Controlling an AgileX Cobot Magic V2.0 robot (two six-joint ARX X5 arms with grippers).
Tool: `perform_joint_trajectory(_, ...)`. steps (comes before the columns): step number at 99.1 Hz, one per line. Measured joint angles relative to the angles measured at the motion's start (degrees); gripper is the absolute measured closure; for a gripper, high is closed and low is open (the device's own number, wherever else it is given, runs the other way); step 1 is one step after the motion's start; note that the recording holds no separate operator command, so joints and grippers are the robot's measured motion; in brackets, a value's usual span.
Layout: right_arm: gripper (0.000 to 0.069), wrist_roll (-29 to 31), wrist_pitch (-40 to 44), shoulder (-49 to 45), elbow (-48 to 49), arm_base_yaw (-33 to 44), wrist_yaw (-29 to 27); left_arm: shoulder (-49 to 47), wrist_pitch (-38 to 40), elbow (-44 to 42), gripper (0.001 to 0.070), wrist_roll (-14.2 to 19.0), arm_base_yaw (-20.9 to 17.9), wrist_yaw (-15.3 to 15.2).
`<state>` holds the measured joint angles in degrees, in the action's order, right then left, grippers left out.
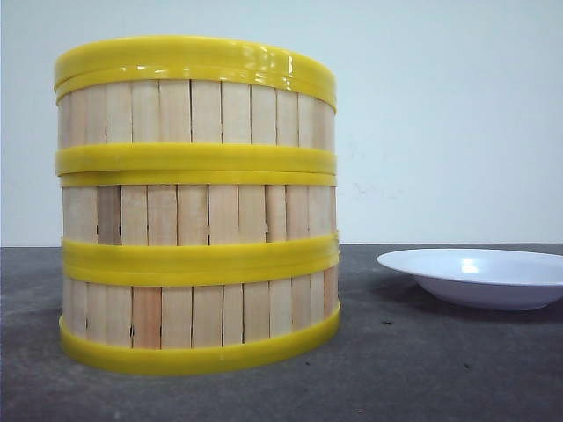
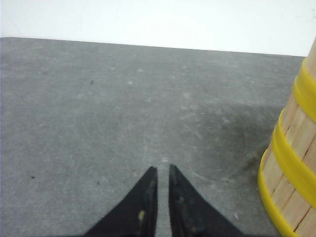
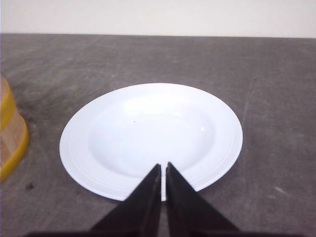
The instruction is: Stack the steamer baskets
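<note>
The three steamer baskets (image 1: 197, 207) stand stacked on the tabletop (image 1: 422, 369), beside the white plate (image 1: 479, 277). My left gripper (image 2: 163, 170) and right gripper (image 3: 163, 167) — both nearly closed, holding nothing.

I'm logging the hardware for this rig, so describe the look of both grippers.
Only the fingertips show, in the wrist views. The left gripper has two matte black fingers tapering to sharp points, with a small yellowish speck on one inner face. The right gripper has the same black, wedge-shaped fingers. No cables, markings or arm links are visible.
</note>
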<state>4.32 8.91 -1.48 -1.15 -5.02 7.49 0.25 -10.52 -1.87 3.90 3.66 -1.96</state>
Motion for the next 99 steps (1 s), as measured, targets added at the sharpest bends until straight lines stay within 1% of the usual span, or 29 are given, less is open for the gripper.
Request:
perform_joint_trajectory(9, 0.0681, 0.0, 0.6, 1.3, 0.2, 0.4, 0.1, 0.0, 0.0, 0.0, 0.0696, 0.0, 0.0, 0.0)
perform_joint_trajectory(43, 0.0681, -2.0, 0.5, 1.3, 0.2, 0.6, 0.0, 0.0, 0.0, 0.0, 0.0696, 0.0, 0.0, 0.0)
perform_joint_trajectory(99, 0.0681, -2.4, 0.5, 1.3, 0.2, 0.6, 0.0, 0.0, 0.0, 0.0, 0.0696, 0.0, 0.0, 0.0)
